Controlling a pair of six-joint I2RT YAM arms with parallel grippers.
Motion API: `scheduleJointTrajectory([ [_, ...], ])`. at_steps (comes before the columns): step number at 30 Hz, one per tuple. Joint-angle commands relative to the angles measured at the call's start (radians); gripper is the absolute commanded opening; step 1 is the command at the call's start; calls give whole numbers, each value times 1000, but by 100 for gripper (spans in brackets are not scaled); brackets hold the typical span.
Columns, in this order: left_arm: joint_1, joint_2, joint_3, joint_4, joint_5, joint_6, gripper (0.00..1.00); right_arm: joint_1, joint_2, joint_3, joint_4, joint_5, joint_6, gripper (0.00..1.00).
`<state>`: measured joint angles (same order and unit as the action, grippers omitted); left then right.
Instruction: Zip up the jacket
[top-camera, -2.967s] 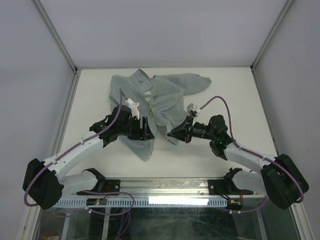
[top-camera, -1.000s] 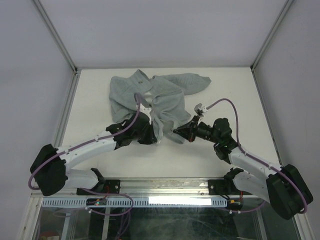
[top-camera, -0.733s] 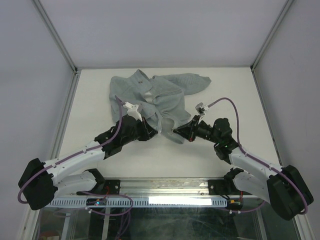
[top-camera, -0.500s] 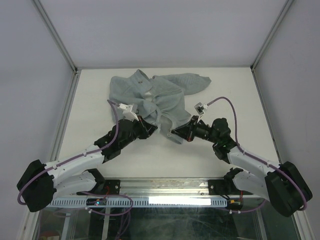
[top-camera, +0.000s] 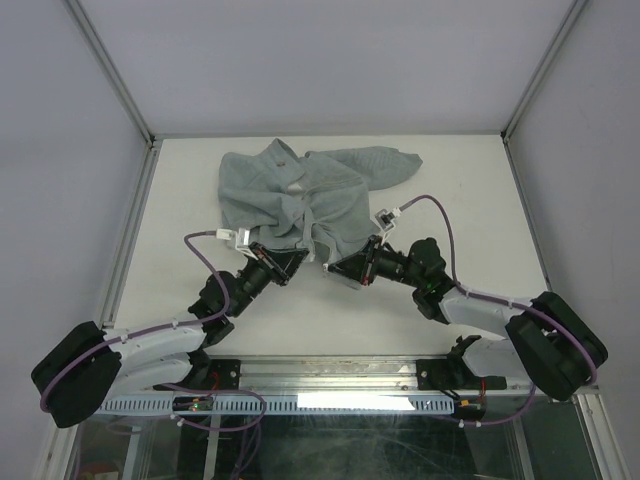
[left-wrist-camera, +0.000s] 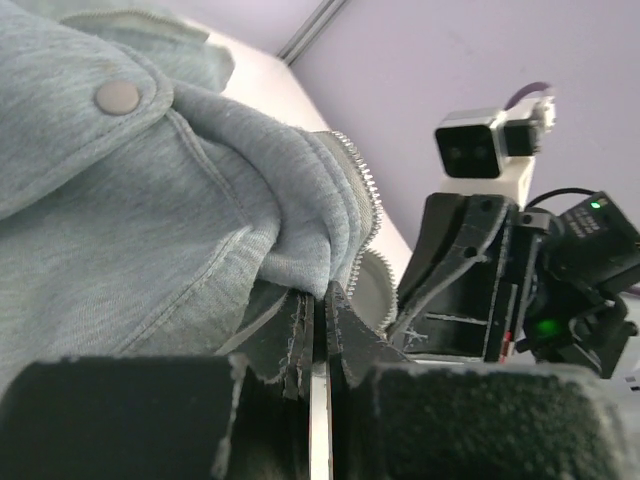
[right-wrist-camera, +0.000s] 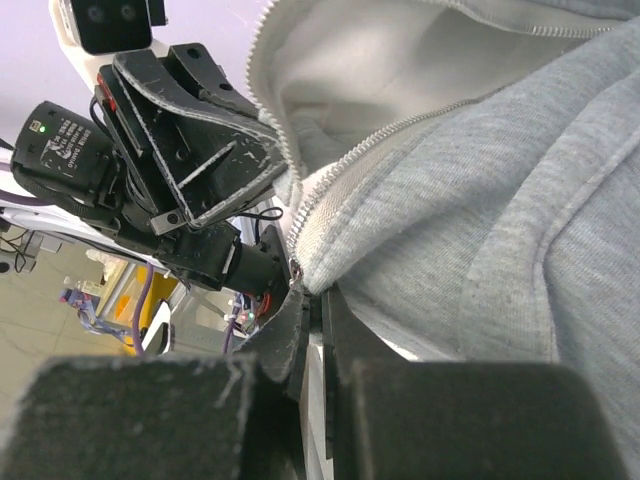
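The pale grey jacket (top-camera: 300, 195) lies rumpled at the back middle of the white table (top-camera: 470, 200), one sleeve stretched to the right. My left gripper (top-camera: 291, 262) is shut on the jacket's lower front edge; in the left wrist view the gripper (left-wrist-camera: 322, 292) pinches fabric right beside the zipper teeth (left-wrist-camera: 366, 195). My right gripper (top-camera: 336, 268) is shut on the opposite lower edge; in the right wrist view the gripper (right-wrist-camera: 315, 298) bites the hem corner where the zipper tape (right-wrist-camera: 400, 130) ends. The two grippers face each other, a few centimetres apart. No zipper pull shows.
Grey walls with metal frame posts (top-camera: 130, 110) enclose the table on three sides. A metal rail (top-camera: 330, 375) with both arm bases runs along the near edge. A snap button (left-wrist-camera: 118, 96) sits on the jacket flap.
The left arm has risen a little, its gripper now closed on the jacket edge. The right gripper has stayed nearly in place. The two lower front edges now lie closer together.
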<state>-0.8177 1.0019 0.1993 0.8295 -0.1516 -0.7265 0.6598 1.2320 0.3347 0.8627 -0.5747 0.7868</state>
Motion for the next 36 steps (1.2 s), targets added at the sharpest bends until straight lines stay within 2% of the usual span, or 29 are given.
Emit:
scheduleJointTrajectory([
  [1,-6,2,-24,337,46,91,0,16,10,33,155,13,45,0],
  [6,-9,44,-40,459,86,133,0,30,20,46,175,11,46,0],
  [13,-18,89,-28,528,118,185,0,39,7,36,214,24,51,0],
  [36,-42,114,-12,518,119,208,0,59,3,34,307,54,46,0],
])
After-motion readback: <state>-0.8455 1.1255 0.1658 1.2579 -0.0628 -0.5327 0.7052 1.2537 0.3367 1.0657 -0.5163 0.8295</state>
